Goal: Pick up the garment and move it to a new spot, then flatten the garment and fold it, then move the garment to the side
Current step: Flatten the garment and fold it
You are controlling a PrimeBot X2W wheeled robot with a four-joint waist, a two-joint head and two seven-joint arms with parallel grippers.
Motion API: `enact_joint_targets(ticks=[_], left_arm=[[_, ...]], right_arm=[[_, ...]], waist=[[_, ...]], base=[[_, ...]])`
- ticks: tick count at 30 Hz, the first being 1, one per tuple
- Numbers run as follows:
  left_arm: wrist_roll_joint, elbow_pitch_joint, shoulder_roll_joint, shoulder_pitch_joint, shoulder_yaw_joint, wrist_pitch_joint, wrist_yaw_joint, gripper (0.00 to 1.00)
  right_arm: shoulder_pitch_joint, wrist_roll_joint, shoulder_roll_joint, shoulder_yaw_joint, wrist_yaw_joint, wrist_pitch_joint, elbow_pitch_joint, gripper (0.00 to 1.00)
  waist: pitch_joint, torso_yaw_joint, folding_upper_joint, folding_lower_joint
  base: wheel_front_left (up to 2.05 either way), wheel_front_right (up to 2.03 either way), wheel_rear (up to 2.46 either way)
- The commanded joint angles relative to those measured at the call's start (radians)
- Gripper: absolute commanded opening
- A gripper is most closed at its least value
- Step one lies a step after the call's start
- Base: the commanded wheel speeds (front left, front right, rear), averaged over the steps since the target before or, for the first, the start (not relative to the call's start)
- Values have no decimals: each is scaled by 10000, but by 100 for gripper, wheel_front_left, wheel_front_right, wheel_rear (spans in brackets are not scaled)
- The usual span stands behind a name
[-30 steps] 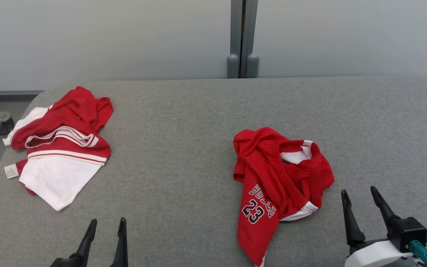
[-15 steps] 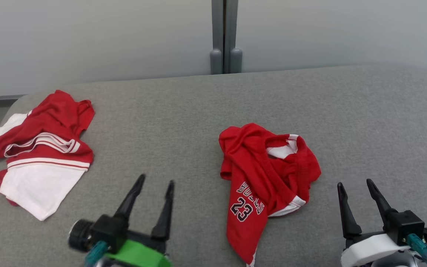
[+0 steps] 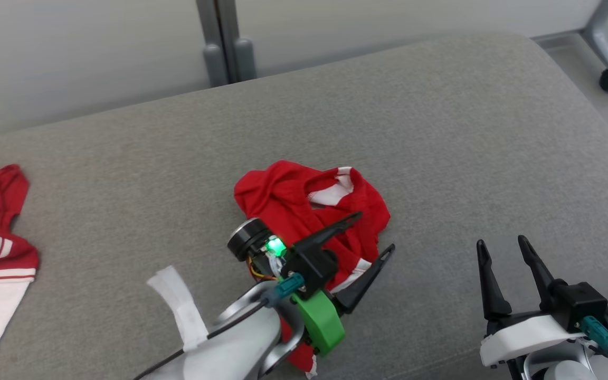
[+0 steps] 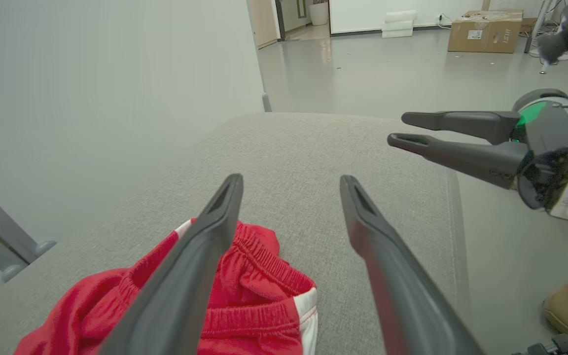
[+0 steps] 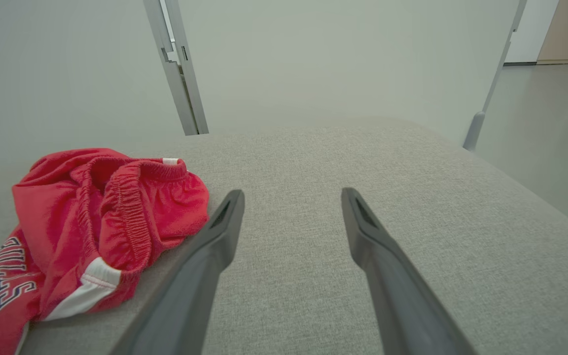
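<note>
The grey padded table carries the crumpled red garment near its middle. It looks soft, light and limp, likely to sag and unfurl when lifted. The gathered elastic waistband seems the firmest hold. The left gripper hovers over the garment, fingers spread. The right gripper waits well apart, spread and empty.

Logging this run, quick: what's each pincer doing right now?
Left pincer: open, over the red garment, gripping nothing.
Right pincer: open, empty, over the grey surface.
</note>
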Motion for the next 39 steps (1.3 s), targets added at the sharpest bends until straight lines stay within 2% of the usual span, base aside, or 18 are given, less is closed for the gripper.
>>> enact_joint_targets(ticks=[1, 5, 9, 14, 25, 26, 27, 29, 30, 33, 35, 36, 39], left_arm=[[-214, 181, -2, -378, -497, 83, 10, 100], [-871, 709, 111, -1138, -2018, 267, 13, 100], [-1342, 1375, 248, -1701, -2827, 353, 13, 100], [-1736, 2086, 370, -2130, -3119, 460, 13, 100], [-2167, 3049, 499, -2224, -3359, 1947, 13, 100], [-2211, 3007, 506, -2161, -3373, 2081, 13, 94], [-2236, 2977, 521, -2113, -3381, 2188, 13, 83], [-2258, 2858, 550, -1991, -3396, 2423, 13, 51], [-2301, 2774, 565, -1917, -3405, 2558, 13, 44], [-2334, 2509, 626, -1838, -3407, 2804, 13, 34], [-2235, 2346, 680, -1746, -3409, 2989, 13, 20], [-2186, 2277, 717, -1733, -3411, 3062, 13, 18], [-2028, 2201, 816, -1641, -3410, 3216, 13, 21]], right_arm=[[-122, 102, -4, -13, -14, -31, -15, 100], [-120, 264, 3, -46, -14, -31, -26, 100], [-153, 417, -3, -50, -14, -31, -8, 100], [-89, 497, -2, -57, -14, -31, 47, 100], [-23, 646, -4, 11, -14, -31, 209, 100], [22, 637, -4, -7, -14, -31, 228, 100], [50, 626, -4, -20, -14, -31, 247, 100], [100, 612, -3, -44, -14, -31, 274, 100], [121, 605, -3, -59, -14, -31, 293, 100], [117, 582, -4, -67, -14, -31, 333, 100], [88, 578, -3, -36, -14, -31, 371, 100], [69, 593, -4, -23, -14, -31, 382, 100], [21, 626, -3, 21, -14, -31, 404, 100]], waist=[[724, -1179, 0, 0], [937, -1575, 0, 0], [1015, -1775, 0, 0], [987, -1791, 0, 0], [842, -1624, 0, 0], [823, -1599, 0, 0], [808, -1581, 0, 0], [768, -1544, 0, 0], [745, -1527, 0, 0], [693, -1505, 0, 0], [664, -1515, 0, 0], [653, -1522, 0, 0], [639, -1566, 0, 0]], base=[[0, 0, 0], [0, 0, 0], [0, 0, 0], [0, 0, 0], [0, 0, 0], [0, 0, 0], [0, 0, 0], [0, 0, 0], [0, 0, 0], [0, 0, 0], [0, 0, 0], [0, 0, 0], [0, 0, 0]])
